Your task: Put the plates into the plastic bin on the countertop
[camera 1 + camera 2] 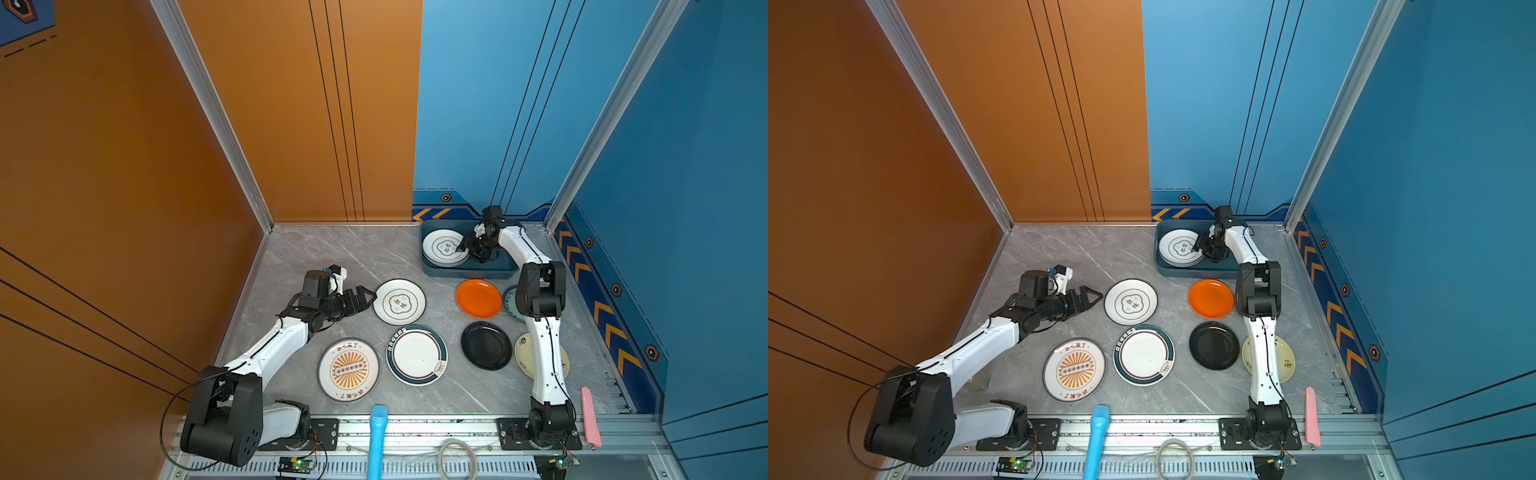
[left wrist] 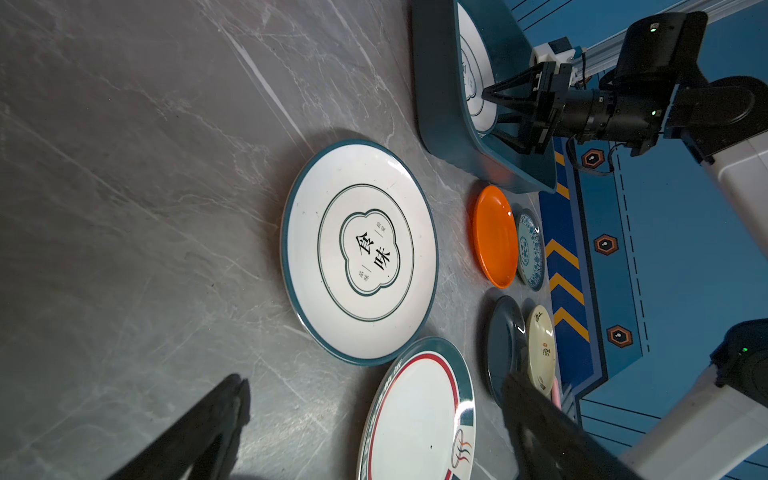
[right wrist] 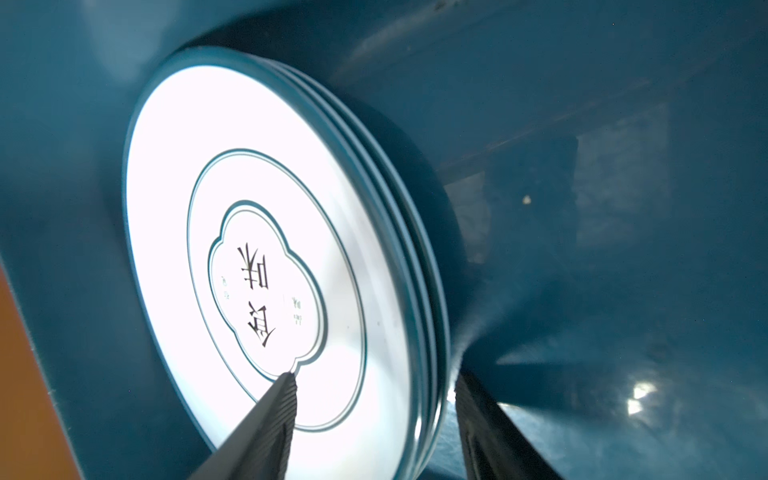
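The dark teal plastic bin (image 1: pixel 469 272) stands at the back right of the countertop (image 1: pixel 332 257). In it lies a stack of cloud-motif plates (image 1: pixel 444 248) (image 3: pixel 249 249). My right gripper (image 1: pixel 463 247) (image 3: pixel 374 376) is open astride the stack's rim, one finger over the top plate's face and the other outside the edge. My left gripper (image 1: pixel 368 300) (image 2: pixel 374 380) is open and empty, just left of a cloud-motif plate (image 1: pixel 399 301) (image 2: pixel 359 253). Sunburst (image 1: pixel 348 370), teal-rimmed (image 1: pixel 417 355), orange (image 1: pixel 478 298) and black (image 1: pixel 486 345) plates lie loose. The right arm partly hides cream (image 1: pixel 524 353) and teal patterned (image 1: pixel 510 299) plates.
Orange and blue walls close in the left, back and right sides. On the front aluminium rail lie a blue handle (image 1: pixel 377 440), a cable coil (image 1: pixel 457 457) and a pink strip (image 1: pixel 590 415). The right arm's elbow (image 1: pixel 542 291) stands over the right-hand plates.
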Available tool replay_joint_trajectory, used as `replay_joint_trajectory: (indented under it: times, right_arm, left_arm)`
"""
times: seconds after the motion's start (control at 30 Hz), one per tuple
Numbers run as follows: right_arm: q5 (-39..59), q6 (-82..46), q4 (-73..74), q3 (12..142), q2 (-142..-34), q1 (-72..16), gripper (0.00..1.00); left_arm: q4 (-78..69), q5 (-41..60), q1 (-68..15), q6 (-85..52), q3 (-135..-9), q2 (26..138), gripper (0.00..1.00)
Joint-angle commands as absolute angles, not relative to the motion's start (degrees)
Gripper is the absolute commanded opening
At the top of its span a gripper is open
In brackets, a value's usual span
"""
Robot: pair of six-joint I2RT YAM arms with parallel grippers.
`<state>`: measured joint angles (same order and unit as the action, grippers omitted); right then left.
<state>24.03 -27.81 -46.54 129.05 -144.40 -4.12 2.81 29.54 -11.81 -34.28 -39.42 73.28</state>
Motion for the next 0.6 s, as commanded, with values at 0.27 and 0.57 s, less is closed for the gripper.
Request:
replay_joint_trajectory:
  times: [0.27,0.57]
  right_arm:
    - [20.0,-26.1,-49.4,126.8,-134.6,-1.5,0.66]
    - [24.6,-26.7,-41.5,111.8,-120.7,-2.4,0.65]
  left_arm:
    - [2.3,26.0,-15.3,-33.6,-40.4,77.8,0.89]
    - [-0.4,25.1,-16.5,-34.2,-40.6,82.9,0.87]
